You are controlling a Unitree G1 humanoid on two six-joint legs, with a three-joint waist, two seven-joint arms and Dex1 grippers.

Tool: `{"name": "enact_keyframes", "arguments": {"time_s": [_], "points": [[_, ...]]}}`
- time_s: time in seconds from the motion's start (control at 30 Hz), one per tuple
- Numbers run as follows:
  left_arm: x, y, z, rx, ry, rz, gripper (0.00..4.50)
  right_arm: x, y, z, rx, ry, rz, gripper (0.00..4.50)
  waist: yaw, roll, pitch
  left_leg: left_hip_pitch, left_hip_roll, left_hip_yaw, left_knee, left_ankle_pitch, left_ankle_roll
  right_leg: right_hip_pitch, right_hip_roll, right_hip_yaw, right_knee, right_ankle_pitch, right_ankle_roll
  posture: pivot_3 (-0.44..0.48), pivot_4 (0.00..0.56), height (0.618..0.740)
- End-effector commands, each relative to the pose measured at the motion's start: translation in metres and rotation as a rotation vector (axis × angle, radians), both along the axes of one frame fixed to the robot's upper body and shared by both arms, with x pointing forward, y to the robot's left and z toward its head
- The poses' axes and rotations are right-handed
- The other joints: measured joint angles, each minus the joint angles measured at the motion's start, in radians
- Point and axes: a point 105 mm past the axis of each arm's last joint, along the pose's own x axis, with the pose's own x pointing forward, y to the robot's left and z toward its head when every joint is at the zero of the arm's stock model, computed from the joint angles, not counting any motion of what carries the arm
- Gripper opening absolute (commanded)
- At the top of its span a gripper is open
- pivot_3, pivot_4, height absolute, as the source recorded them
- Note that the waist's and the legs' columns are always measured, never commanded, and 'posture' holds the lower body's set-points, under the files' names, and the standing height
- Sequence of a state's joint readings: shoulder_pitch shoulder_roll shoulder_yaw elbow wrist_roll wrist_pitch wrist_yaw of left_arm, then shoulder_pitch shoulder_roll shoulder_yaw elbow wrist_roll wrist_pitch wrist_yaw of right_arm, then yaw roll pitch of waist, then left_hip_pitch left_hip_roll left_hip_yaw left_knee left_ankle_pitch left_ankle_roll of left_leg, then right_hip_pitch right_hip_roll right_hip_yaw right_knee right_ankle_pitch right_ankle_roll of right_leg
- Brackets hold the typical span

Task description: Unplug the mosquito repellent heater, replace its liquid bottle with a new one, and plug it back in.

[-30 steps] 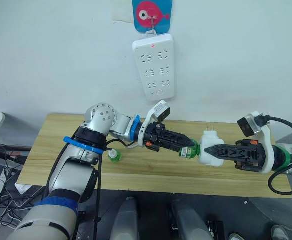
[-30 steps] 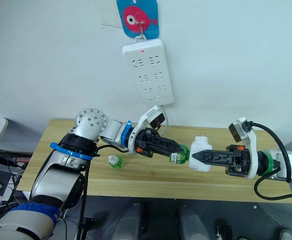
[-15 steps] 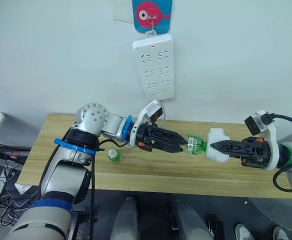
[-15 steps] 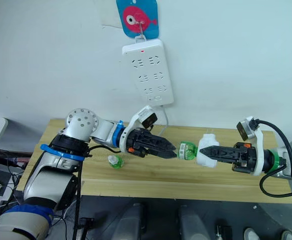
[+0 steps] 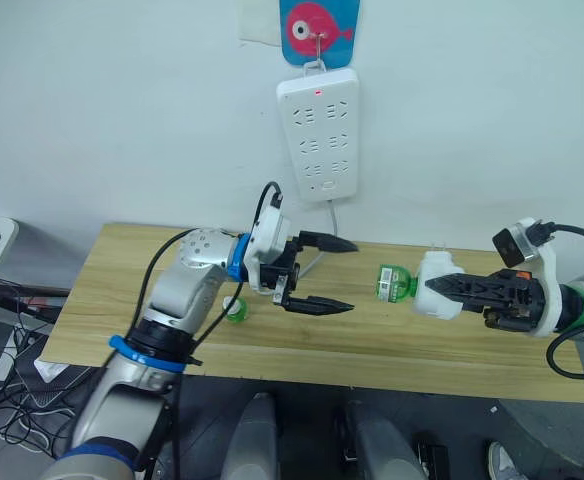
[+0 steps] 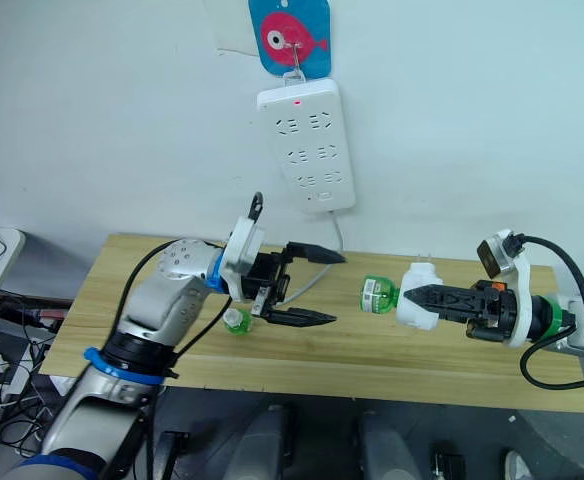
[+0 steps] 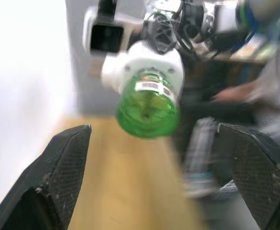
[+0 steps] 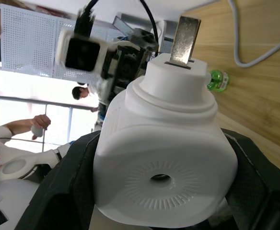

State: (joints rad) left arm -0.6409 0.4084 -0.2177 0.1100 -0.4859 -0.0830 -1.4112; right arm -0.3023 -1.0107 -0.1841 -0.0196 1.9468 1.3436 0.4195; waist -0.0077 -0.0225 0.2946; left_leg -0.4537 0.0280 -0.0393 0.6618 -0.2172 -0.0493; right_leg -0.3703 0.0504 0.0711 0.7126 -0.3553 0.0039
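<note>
above table [image 5: 122,300], heater [image 5: 438,297] in right claw [image 5: 450,288]

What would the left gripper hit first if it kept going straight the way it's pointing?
Most likely the liquid bottle: the left gripper is open and aimed at its green base, which sticks out of the mosquito repellent heater held in the right gripper. The gap between looks free.

Light wooden table [image 5: 122,290], small white-capped green bottle [image 5: 234,311] standing on it, grey cable [image 5: 312,262]
</note>
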Motion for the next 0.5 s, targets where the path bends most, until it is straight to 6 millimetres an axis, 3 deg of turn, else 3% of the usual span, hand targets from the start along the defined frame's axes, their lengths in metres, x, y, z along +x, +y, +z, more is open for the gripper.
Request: {"name": "enact_keyframes", "arguments": {"time_s": [0.03, 0.17, 0.5], "points": [[-0.009, 0.002, 0.014, -0.132, -0.392, -0.034, 4.47, -0.005, 0.000, 0.015, 0.048, -0.025, 0.055, 3.11, 0.002, 0.000, 0.000, 0.000, 0.000, 0.000, 0.000, -0.001, 0.003, 0.000, 0.000, 0.000, 0.000, 0.000, 0.000, 0.012, 0.300, 0.740], [-0.004, -0.007, 0.012, -0.175, -0.606, -0.025, 4.47, -0.005, 0.002, 0.016, 0.051, -0.027, 0.068, 3.11, 0.005, 0.000, 0.000, 0.000, 0.000, 0.002, 0.000, -0.002, 0.004, 0.000, 0.000, 0.000, 0.001, 0.000, 0.000, 0.008, 0.303, 0.740], [0.001, -0.022, 0.010, -0.205, -0.714, -0.039, 4.47, -0.009, 0.007, 0.015, 0.056, -0.037, 0.090, 3.11, 0.004, 0.000, 0.000, 0.000, -0.001, 0.000, 0.000, -0.002, 0.005, 0.000, 0.000, -0.001, 0.003, 0.000, 0.000, -0.001, 0.308, 0.740]]}}
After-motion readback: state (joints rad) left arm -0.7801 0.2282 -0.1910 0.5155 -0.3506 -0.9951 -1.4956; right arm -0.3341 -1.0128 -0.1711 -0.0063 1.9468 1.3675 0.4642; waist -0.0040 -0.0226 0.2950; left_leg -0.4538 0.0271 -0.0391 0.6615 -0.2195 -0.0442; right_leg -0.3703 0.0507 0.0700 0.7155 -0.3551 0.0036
